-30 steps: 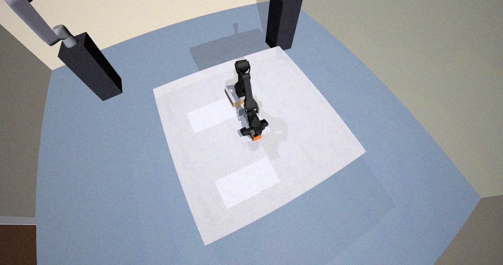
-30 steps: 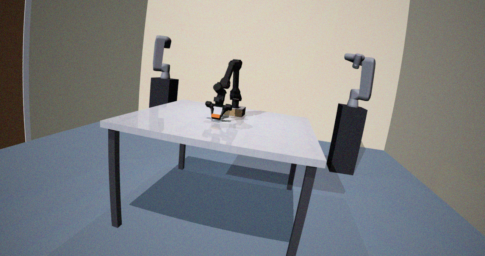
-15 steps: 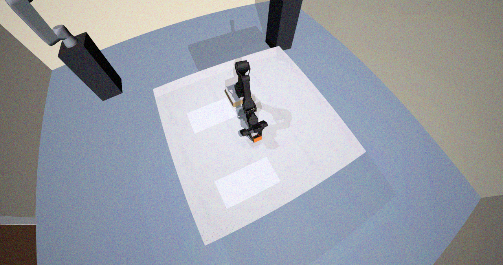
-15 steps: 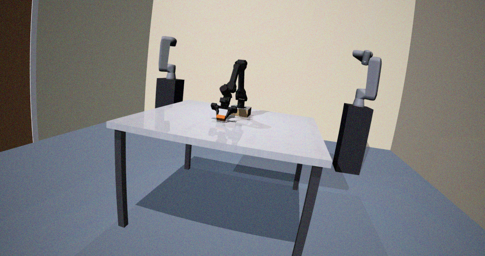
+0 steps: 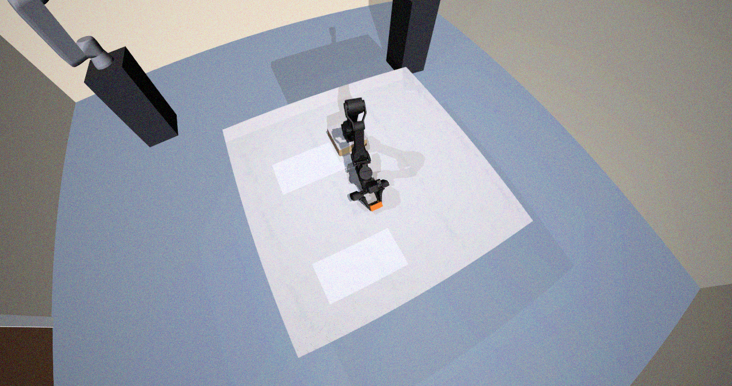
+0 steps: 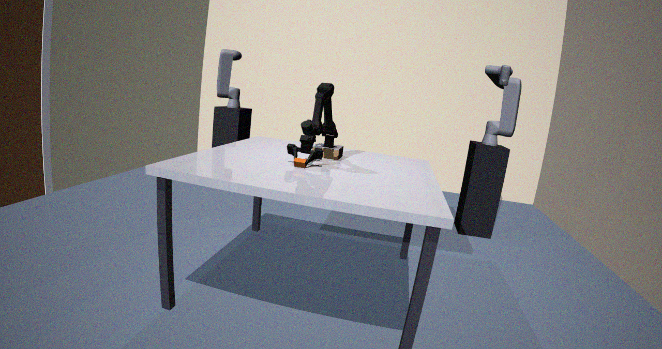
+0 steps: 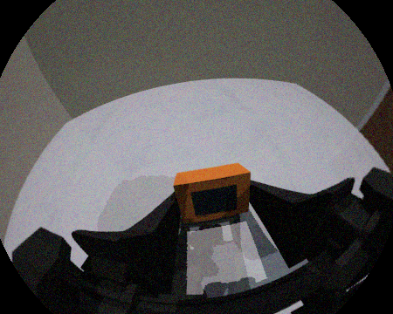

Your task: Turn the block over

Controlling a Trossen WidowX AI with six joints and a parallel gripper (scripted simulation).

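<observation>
The white, faintly mottled desk (image 5: 434, 219) (image 6: 259, 180) (image 7: 214, 126) is spreading out beneath the end effector, its glossy top carrying soft reflections. Above it, the black six-joint arm (image 5: 359, 140) (image 6: 318, 110) is arching over from its base and reaching down and forward, its links looking smooth and matte. The black end effector (image 5: 376, 205) (image 6: 300, 163) (image 7: 212, 190) is hanging low over the desk at the arm's far end, its angular, tapering fingers pressing on opposite ends of the block and grasping it firmly.

The orange rectangular block (image 5: 376, 206) (image 6: 300, 163) (image 7: 212, 175) is sitting right at the fingertips, its long axis running across the grip, from one finger to the other. It is staying plain and flat-faced, and whether it is touching the desk is not clear. Smallest of all, the dark rectangular marking (image 7: 214, 200) is facing back towards the end effector's palm, framed by an orange border.

The coming move is probably turning on that relation: the marked side is looking back along the fingers, so the wrist likely needs pitching further until that side points down, before the fingers let go. Releasing too soon could leave the block standing on an edge or tipping back.
</observation>
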